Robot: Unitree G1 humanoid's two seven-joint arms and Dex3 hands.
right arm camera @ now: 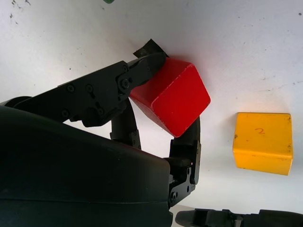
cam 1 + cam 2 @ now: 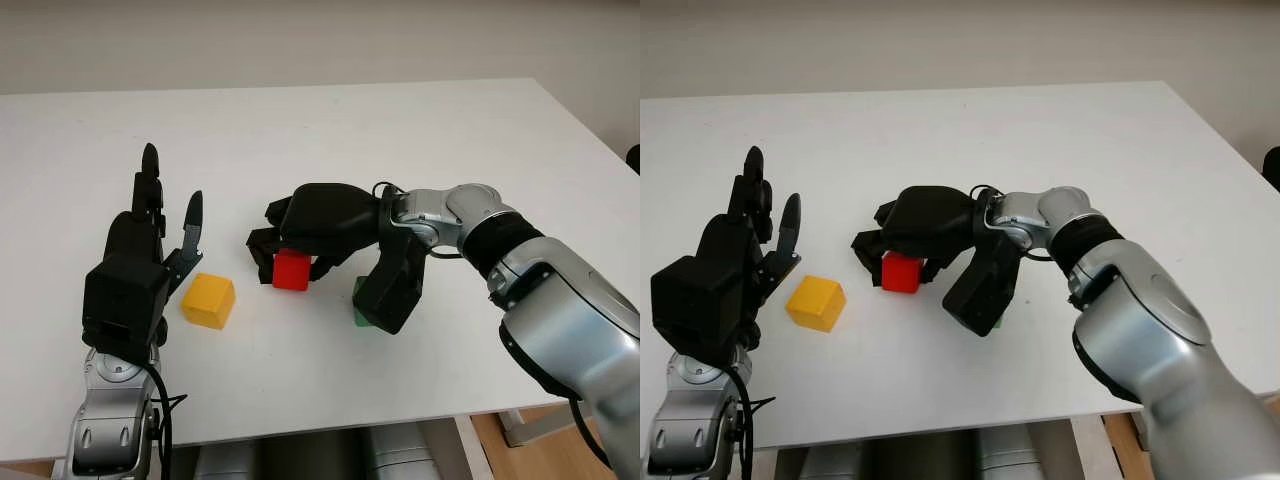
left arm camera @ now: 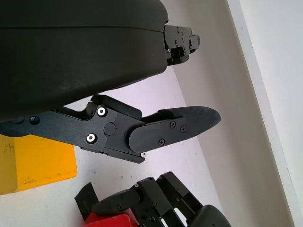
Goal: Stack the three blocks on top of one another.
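Right now the red block (image 2: 291, 269) is at the middle of the white worktop (image 2: 330, 140), clamped in the right robot hand (image 2: 290, 262). The right wrist view shows it tilted, one black finger (image 1: 137, 78) pressed against one face and another finger (image 1: 189, 142) against the opposite side. Whether it touches the worktop or is lifted just off it cannot be told.

The yellow block (image 2: 208, 300) lies on the worktop toward the left of the red one, apart from it and nearer the front edge. It rests flat, untouched, with a faint mark on its upper face in the right wrist view (image 1: 262, 142).

The green block (image 2: 359, 305) is mostly hidden behind the dark shell at the right wrist; a small green edge peeks out beside it, on the far side of the red block from the yellow one.

The left robot hand (image 2: 165, 225) is open and holds nothing. It stands at the front left of the worktop, just beside the yellow block, its fingers (image 3: 180, 123) pointing away from the robot.

The right arm (image 2: 520, 270) reaches in from the lower right, bent across the worktop toward the centre.
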